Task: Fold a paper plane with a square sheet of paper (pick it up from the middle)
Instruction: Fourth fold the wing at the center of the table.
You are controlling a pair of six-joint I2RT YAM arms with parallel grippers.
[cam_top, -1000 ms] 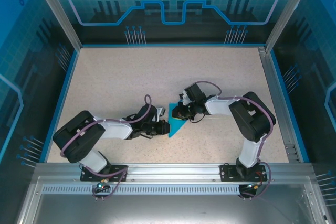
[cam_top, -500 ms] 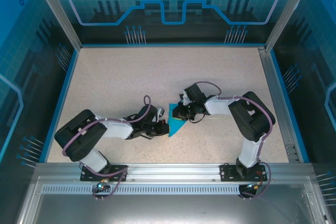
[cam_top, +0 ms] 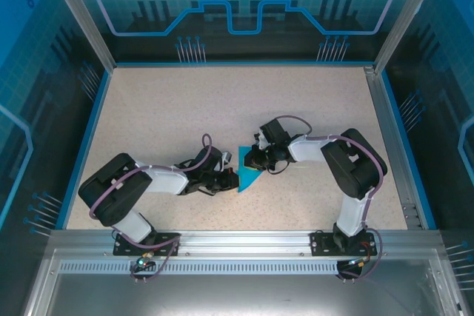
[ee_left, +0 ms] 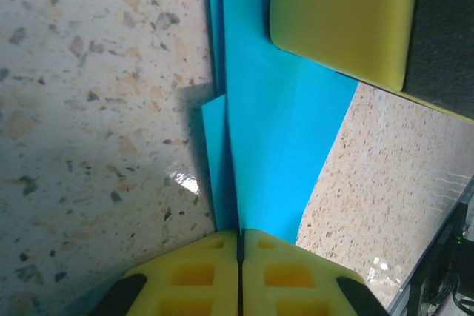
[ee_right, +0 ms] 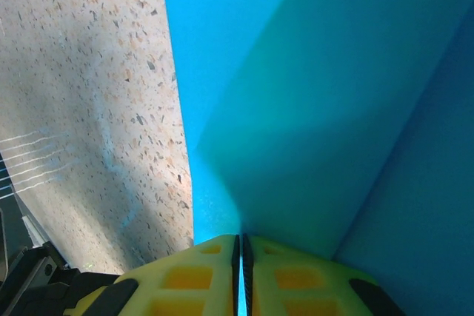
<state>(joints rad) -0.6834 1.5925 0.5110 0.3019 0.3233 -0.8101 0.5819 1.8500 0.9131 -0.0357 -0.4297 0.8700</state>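
Seen from above, both arms reach inward and meet near the middle of the speckled table. There the partly folded sheet of paper lies as a small cyan wedge between the left gripper and the right gripper. Pressing from opposite sides probably keeps the layers aligned for a crease, though the fingers are too small here to read. The left wrist camera shows more: the left gripper has its yellow fingers pressed together on the paper's near edge, stacked layers run away from it, and a yellow finger of the right gripper sits over the far end. The right wrist camera shows the right gripper pressing on the paper, a thin cyan line between its fingers.
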